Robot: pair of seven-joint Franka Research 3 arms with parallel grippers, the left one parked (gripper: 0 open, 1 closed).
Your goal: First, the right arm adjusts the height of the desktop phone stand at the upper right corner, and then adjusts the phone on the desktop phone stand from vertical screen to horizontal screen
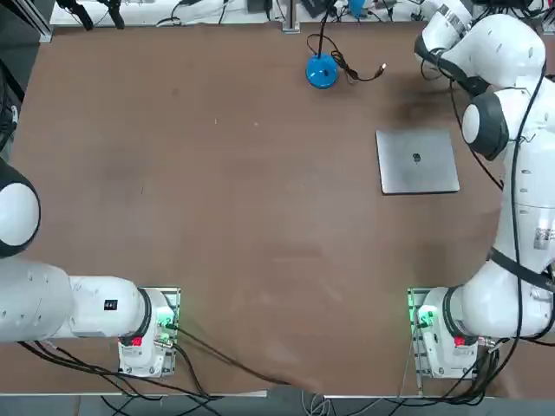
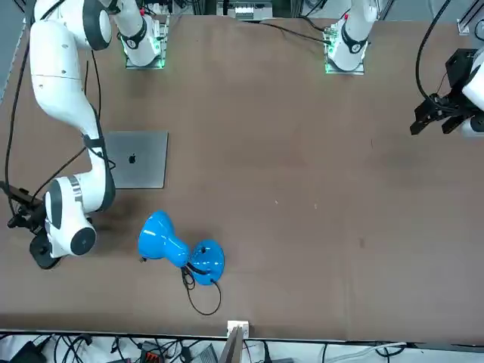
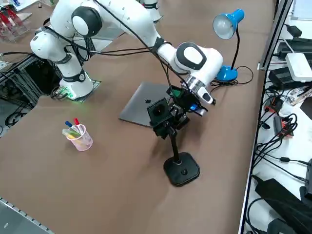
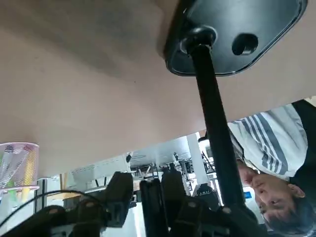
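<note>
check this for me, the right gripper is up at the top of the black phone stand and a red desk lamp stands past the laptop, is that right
Not quite: the lamp is blue, not red, as the right side view shows. The rest holds: the right gripper is at the top of the black phone stand, and the lamp stands beyond the laptop.

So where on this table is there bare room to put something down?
The wide middle of the table, between the laptop and the parked arm, is bare. It is crowded at the far right, where the end effector works at the phone stand beside the laptop.
</note>
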